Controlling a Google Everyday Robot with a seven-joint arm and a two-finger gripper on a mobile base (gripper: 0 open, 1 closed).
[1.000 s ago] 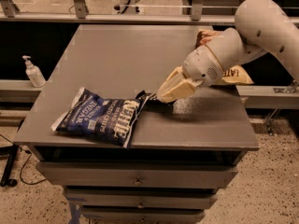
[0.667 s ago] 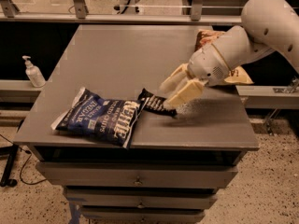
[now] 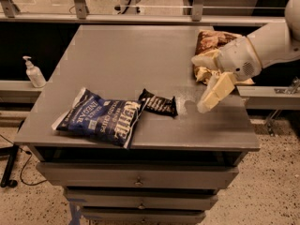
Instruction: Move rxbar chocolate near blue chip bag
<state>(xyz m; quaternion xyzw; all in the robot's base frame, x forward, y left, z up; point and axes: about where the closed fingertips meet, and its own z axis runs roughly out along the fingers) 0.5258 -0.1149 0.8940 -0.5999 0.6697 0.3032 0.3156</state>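
Observation:
The rxbar chocolate (image 3: 159, 104), a small flat black wrapper, lies on the grey table (image 3: 126, 55) with its left end touching the right edge of the blue chip bag (image 3: 101, 117). The bag is navy with white "Kettle" lettering and lies flat near the table's front left. My gripper (image 3: 197, 85) hovers to the right of the bar, apart from it, open and empty, with its cream fingers (image 3: 216, 92) spread.
A brown and tan chip bag (image 3: 211, 43) lies at the table's right edge, partly behind my arm. A hand sanitizer bottle (image 3: 33, 72) stands on a ledge to the left. Drawers (image 3: 136, 177) sit under the tabletop.
My gripper has let go of the rxbar chocolate next to the blue chip bag and has drawn back to the right. The bar now lies uncovered on the table.

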